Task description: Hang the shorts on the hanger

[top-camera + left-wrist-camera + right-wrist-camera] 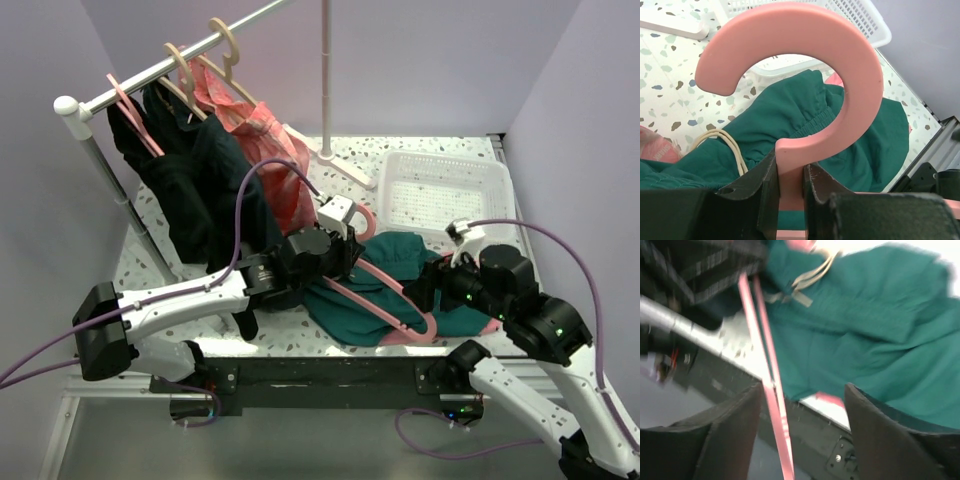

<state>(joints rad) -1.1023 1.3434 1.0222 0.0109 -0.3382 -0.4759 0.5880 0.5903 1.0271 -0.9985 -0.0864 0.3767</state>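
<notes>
The left claw clenches the smooth pink plastic hanger below its rounded hook, floppy teal shorts beyond; right claw gapes, gripping nothing

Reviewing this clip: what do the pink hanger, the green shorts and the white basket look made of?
Hanger: likely moulded plastic, smooth matte, uniform salmon colour, rounded edges.
Shorts: woven fabric, soft and matte; it creases and gathers at the elastic waistband.
Basket: probably rigid white plastic, thin lattice walls.
</notes>
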